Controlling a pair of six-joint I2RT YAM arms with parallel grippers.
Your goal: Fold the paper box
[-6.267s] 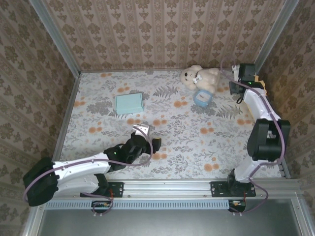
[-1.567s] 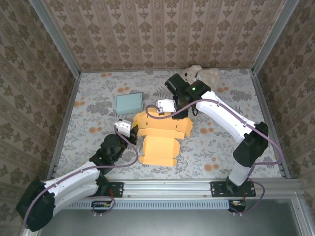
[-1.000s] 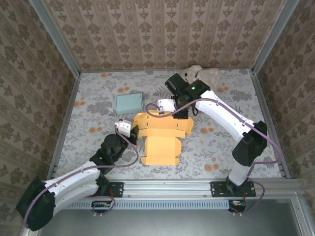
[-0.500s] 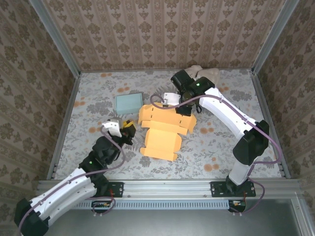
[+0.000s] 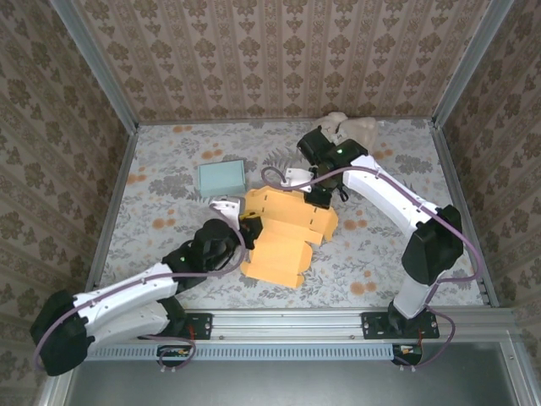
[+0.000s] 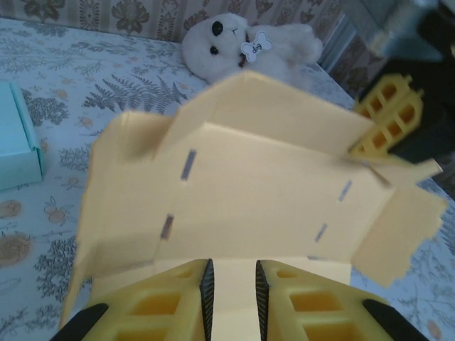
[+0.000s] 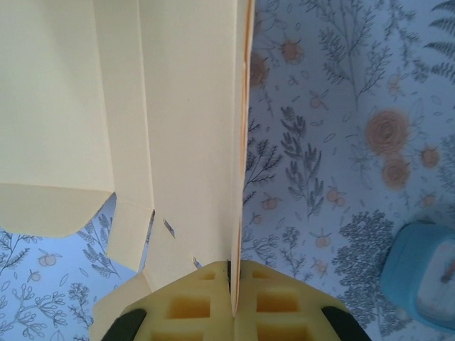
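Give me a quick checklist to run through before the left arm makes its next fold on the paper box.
1. Anchor grip: right gripper clamped on the paper box edge: ok.
2. Jaws: left gripper fingers slightly apart, facing the box: ok.
3. Contact: left gripper touching the box: cannot tell.
4. Far side of the box tilted up: ok.
5. The teddy bear apart from the box: ok.
6. The teal box apart from the paper box: ok.

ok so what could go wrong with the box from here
The right gripper pinches the box by one thin edge, so a tug could tear it or slip it free. The left gripper has its jaws slightly apart at the near panel, so the box may slide rather than fold.
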